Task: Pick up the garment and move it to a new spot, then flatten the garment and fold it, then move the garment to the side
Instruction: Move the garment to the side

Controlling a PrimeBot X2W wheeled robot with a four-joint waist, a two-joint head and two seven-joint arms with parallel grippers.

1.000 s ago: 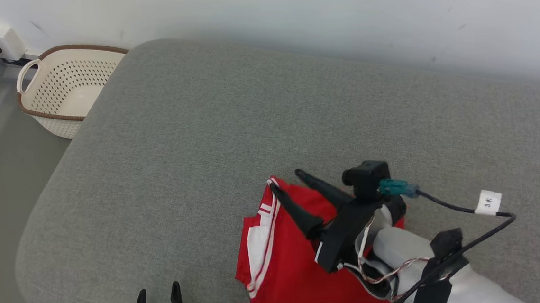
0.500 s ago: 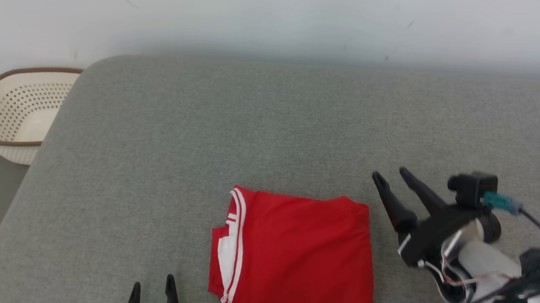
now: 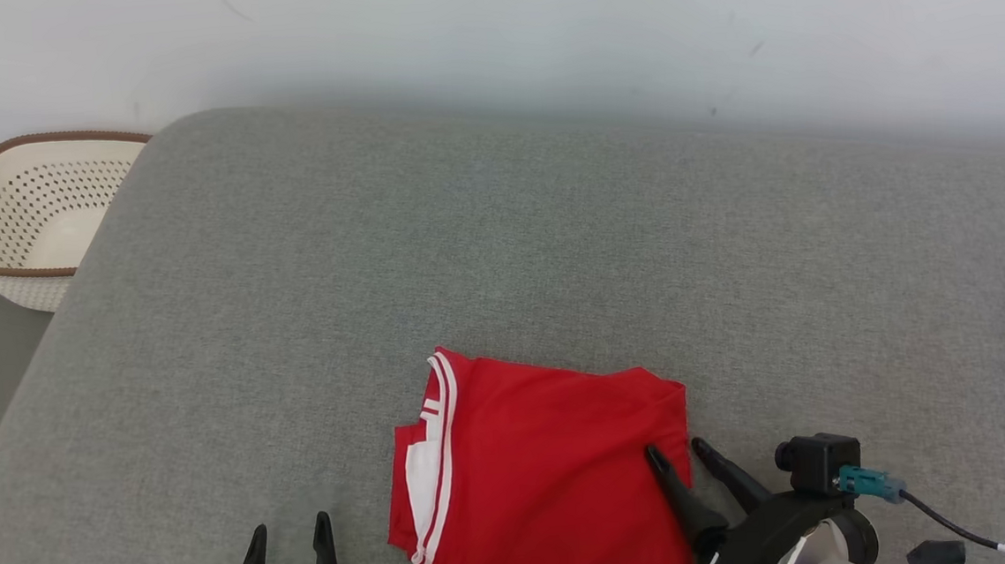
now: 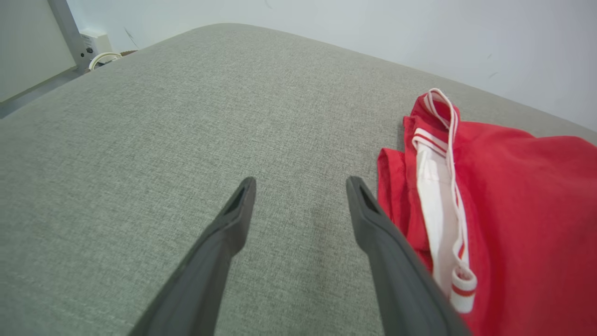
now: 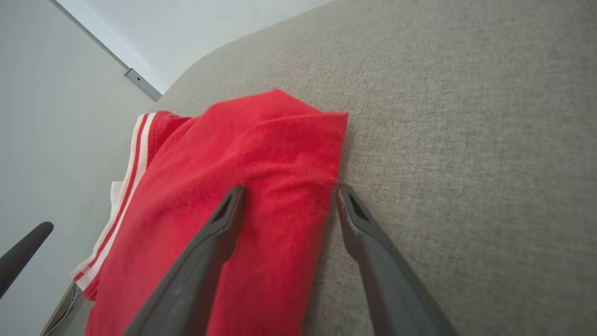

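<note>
— Where's the red garment (image 3: 543,483)?
— Folded, low centre of your head view, on the grey surface (image 3: 501,255).
— End effectors?
— Both spread: your right end effector (image 3: 675,449) straddles its right edge; your left end effector (image 3: 290,525) sits lower left.

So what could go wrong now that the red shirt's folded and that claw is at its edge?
1. The right gripper, open, straddles the edge of the red garment; closing there might pinch only the top layer, so pulling could undo the fold.
2. The left gripper hangs open beside the striped side, holding nothing; a one-sided drag across the grey cushion may bunch the cloth.
</note>
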